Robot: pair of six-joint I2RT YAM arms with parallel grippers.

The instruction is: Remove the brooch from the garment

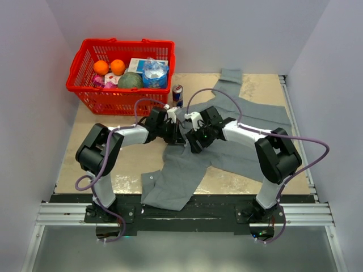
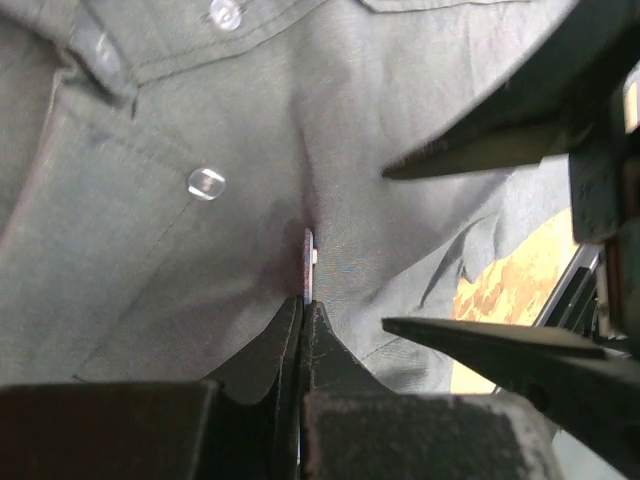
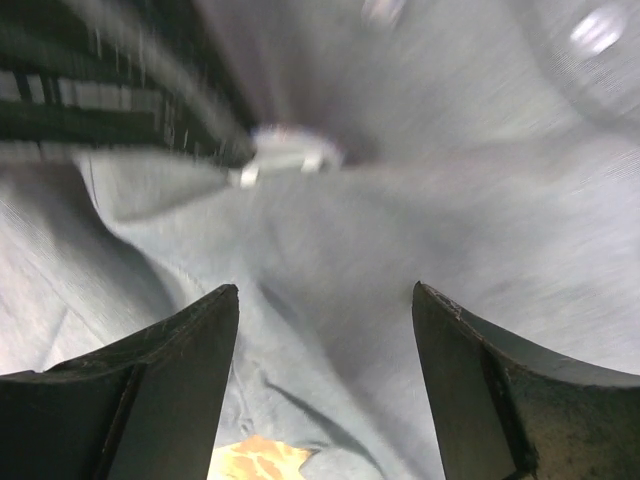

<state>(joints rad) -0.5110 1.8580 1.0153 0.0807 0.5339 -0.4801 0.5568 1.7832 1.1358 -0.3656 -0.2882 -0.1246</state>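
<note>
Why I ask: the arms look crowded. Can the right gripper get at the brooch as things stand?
Probably yes. The right gripper is open and faces the brooch, with only bare garment between them. The left gripper, shut on the brooch's edge, takes up one side only.

Nothing legible here: the blue-and-silver drink can point(image 1: 177, 94) at twelve o'clock on the desk point(image 1: 125, 164) has print too small to read.

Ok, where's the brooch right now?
Centre of the left wrist view: the brooch is pinched edge-on at the tips of the shut left gripper, against the grey garment, with the open right gripper just right of it.
</note>
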